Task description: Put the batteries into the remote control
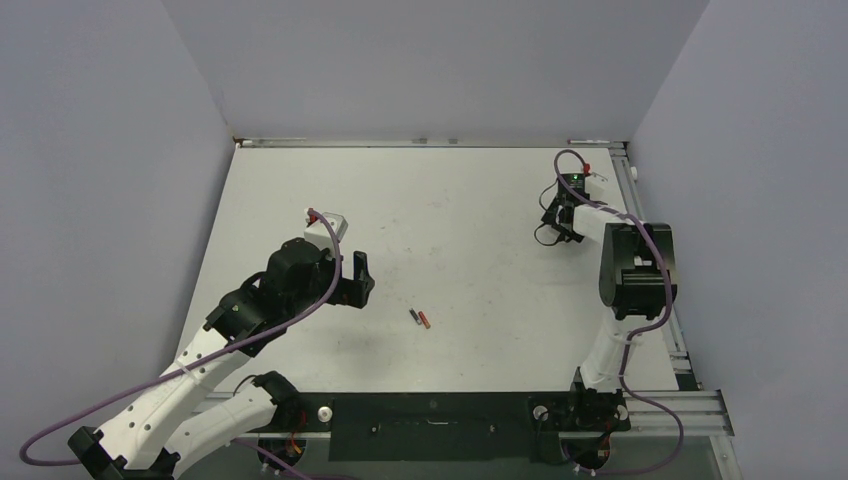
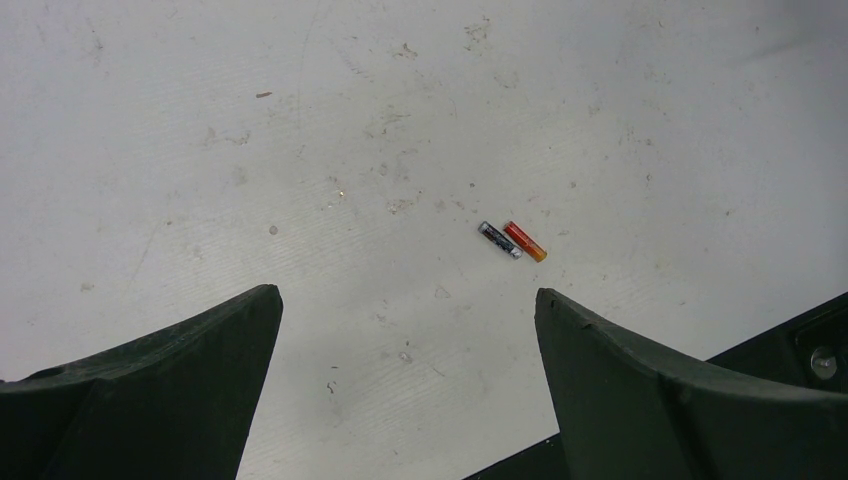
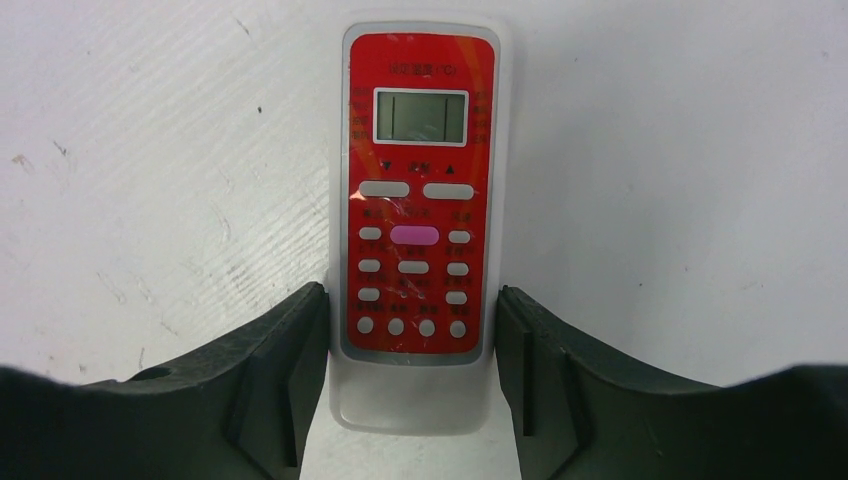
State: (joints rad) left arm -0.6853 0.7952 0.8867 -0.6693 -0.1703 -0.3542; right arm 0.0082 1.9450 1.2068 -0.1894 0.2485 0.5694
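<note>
1. From above I cannot make out the remote control. The right hand (image 1: 562, 215) and its wrist cover that spot at the far right of the worktop (image 1: 450, 200).
2. The right wrist view does show the remote control (image 3: 418, 150). It lies face up, a white rounded bar with a glossy red button panel and a small grey screen (image 3: 420, 115). The print on the panel is too fine to read.
3. The right hand (image 3: 412, 300) is closed on the remote control, with its matte black pads against both long edges near the lower end.
4. The left hand (image 2: 405, 293) is spread wide and holds nothing. Its fingers are cut off by the bottom of the frame.
5. The batteries (image 2: 512, 240) lie side by side, touching, mid-worktop and well apart from the remote control. One is dark and the other red-orange. Both are thin cylinders, and their labels are too small to read.
6. The worktop is flat, white and matte, and speckled with scuffs.
</note>
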